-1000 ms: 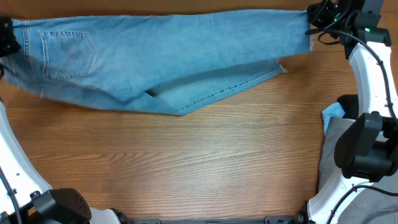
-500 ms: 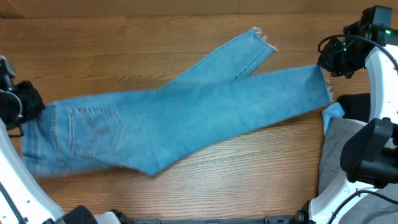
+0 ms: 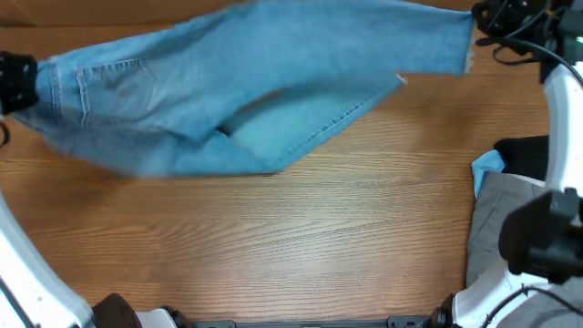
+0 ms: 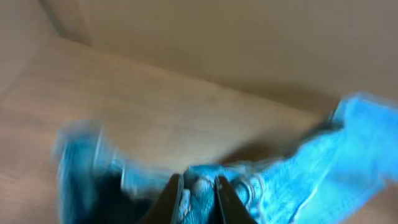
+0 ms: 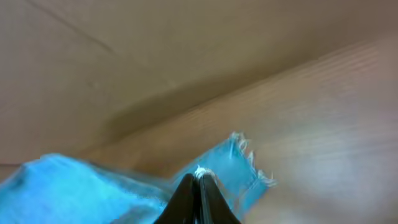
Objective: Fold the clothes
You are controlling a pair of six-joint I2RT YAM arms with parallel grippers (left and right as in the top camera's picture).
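The left tool [image 4: 196,191] clamps the jeans [image 3: 273,77] at the waist; the right tool [image 5: 198,182] clamps one hem. Held stretched lengthwise, they can likely be spread flat on the bench [image 3: 319,246].

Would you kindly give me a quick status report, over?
Left tool shut on jeans at waist. Right tool shut on frayed hem. Jeans stretched between. Grey trousers, black garment at right, apart.

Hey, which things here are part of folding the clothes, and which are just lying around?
In the job: light-blue denim jeans; left claw and right claw, both gripping them.
Just lying about: grey trousers; black garment.
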